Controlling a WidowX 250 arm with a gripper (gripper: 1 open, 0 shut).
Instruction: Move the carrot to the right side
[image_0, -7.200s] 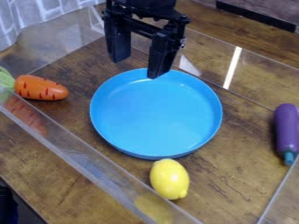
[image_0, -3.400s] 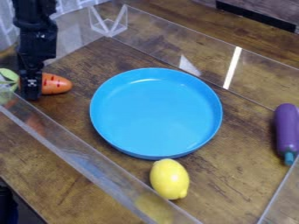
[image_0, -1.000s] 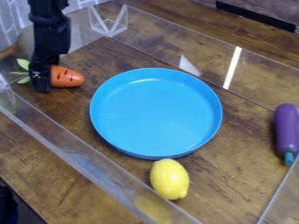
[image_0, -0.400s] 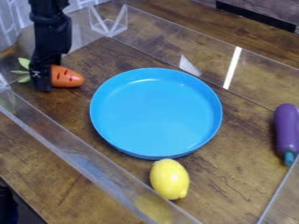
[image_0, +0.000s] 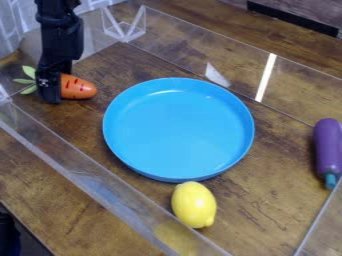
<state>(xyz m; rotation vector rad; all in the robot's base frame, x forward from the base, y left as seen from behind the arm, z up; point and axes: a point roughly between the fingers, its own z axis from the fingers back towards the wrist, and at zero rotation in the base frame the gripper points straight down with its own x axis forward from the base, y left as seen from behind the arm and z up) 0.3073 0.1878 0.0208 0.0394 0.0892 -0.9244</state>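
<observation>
"Where does the one camera look from?"

"From above, tilted down onto the brown wooden tabletop (image_0: 267, 215), fairly near."

"How is it framed?"

"The round blue plastic plate (image_0: 179, 130) sits around the middle, with the long purple toy eggplant (image_0: 327, 150) by the picture's right edge."

"Any shared coverage?"

"There's just this single view, so none to compare."

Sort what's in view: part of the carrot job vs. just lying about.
Job:
- carrot, at the claw

Just lying about:
- blue plate
- lemon
- eggplant
</observation>
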